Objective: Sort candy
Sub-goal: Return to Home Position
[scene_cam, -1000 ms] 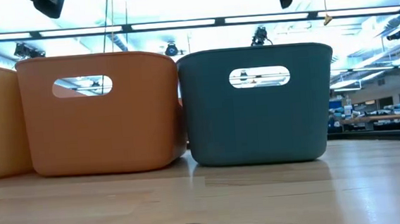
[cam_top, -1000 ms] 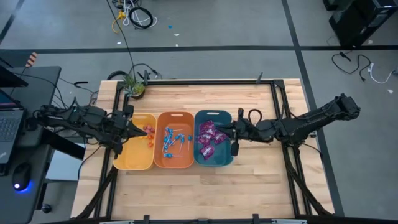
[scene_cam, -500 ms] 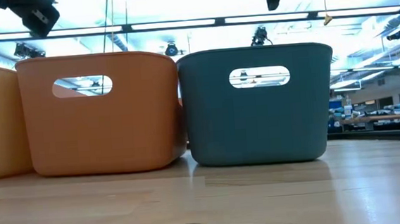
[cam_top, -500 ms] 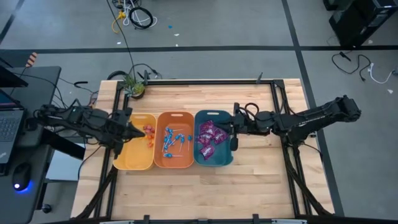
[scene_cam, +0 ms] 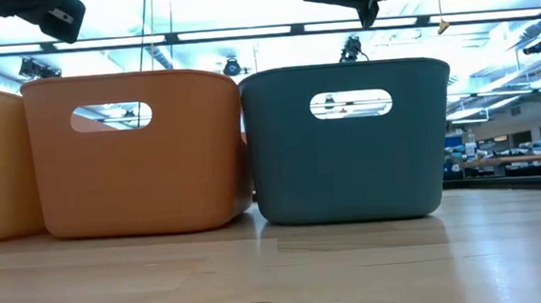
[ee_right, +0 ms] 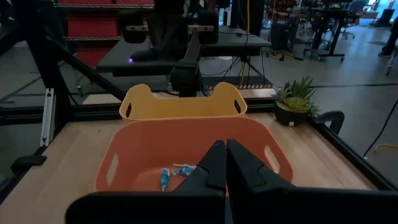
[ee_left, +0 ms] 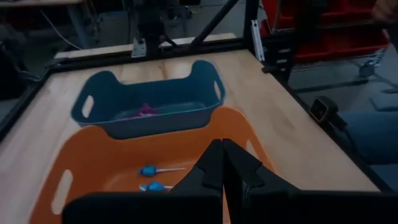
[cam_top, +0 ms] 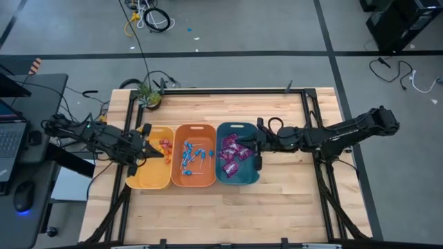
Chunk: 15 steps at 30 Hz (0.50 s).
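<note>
Three bins stand side by side: yellow (cam_top: pixel 148 169), orange (cam_top: pixel 194 166), teal (cam_top: pixel 238 164). The candy lies inside them: small red and orange pieces (cam_top: pixel 165 145) in the yellow one, blue lollipops (cam_top: pixel 188 155) in the orange one, purple packets (cam_top: pixel 233 149) in the teal one. My left gripper (cam_top: pixel 162 153) hangs shut and empty above the yellow bin's right part; in its wrist view the shut fingers (ee_left: pixel 222 163) point over the orange bin. My right gripper (cam_top: pixel 243 144) is shut and empty above the teal bin, its fingers (ee_right: pixel 225 163) pointing toward the orange bin.
A small potted plant (cam_top: pixel 148 97) stands at the table's far left corner. Bare wood lies near the front edge (cam_top: pixel 221 207) and to the right of the teal bin (cam_top: pixel 291 180). A black frame (cam_top: pixel 304 104) rims the table. Cables lie on the floor beyond.
My left gripper has sunk a little and drawn toward the table's near edge over the yellow bin. My right gripper has edged toward the table's left above the teal bin. Both have stayed shut, and the candy has not moved.
</note>
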Tool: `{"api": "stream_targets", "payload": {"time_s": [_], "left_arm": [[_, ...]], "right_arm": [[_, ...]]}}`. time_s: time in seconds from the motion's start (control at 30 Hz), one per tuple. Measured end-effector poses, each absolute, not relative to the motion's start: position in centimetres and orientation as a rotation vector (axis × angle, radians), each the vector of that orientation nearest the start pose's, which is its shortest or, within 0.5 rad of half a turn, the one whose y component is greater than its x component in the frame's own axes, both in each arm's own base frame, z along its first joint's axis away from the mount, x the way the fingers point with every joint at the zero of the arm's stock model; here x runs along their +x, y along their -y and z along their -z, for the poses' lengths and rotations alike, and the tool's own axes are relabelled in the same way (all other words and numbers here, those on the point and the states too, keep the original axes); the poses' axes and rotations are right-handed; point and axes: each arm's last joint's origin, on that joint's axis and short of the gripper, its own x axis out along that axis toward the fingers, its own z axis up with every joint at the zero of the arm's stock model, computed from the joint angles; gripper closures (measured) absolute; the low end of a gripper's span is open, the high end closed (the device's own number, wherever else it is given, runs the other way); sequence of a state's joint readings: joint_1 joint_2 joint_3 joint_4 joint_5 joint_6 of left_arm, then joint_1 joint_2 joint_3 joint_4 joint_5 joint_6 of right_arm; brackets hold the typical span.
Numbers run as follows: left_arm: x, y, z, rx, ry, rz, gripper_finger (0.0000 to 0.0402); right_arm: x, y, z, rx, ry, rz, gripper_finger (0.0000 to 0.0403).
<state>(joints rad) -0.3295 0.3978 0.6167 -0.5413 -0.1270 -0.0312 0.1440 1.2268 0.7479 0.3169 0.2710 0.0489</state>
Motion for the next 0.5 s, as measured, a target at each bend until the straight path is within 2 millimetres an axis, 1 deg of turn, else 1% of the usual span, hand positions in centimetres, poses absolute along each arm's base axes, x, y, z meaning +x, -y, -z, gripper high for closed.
{"api": "stream_targets", "payload": {"time_s": [0.17,0.37,0.5], "left_arm": [[9.2,2.7,-28.9,0.083,-0.275,0.198,0.0401],[9.2,2.7,-29.0,0.086,-0.268,0.198,0.0401],[9.2,2.7,-29.0,0.087,-0.263,0.195,0.0401]], "right_arm": [[27.1,-3.1,-27.4,0.019,-0.166,0.132,0.0403],[27.4,-3.8,-26.9,-0.007,-0.181,0.112,0.0403],[27.3,-4.3,-27.0,-0.018,-0.176,0.094,0.0403]]}}
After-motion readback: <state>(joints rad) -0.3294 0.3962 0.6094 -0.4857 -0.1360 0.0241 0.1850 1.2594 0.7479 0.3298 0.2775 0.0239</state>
